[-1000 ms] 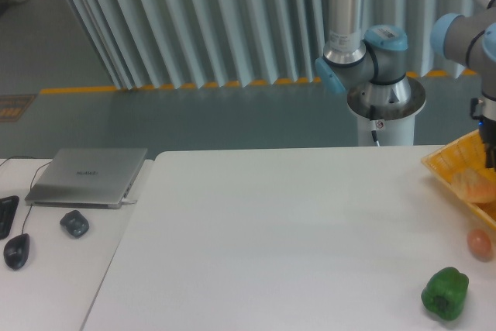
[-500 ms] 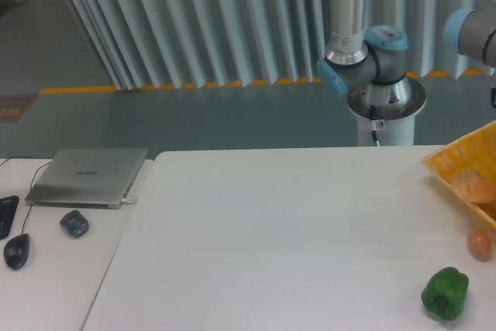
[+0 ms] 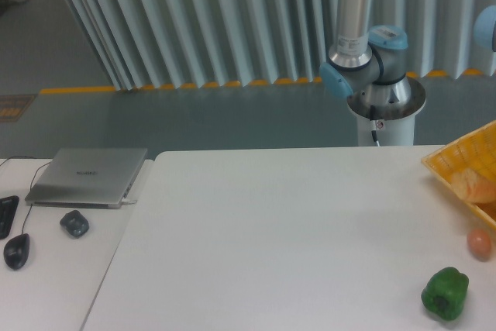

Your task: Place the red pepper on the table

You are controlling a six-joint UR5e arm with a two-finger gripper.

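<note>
One arm (image 3: 358,29): wrist has moved out of frame at right since a second ago.
Fingers: out of view; state unknown.
Red pepper: not visible.
Bench (image 3: 279,230): pepper not yet placed.

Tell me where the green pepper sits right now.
The green pepper sits on the table at the camera view's lower right corner, just below the small orange fruit and in front of the yellow basket.
</note>
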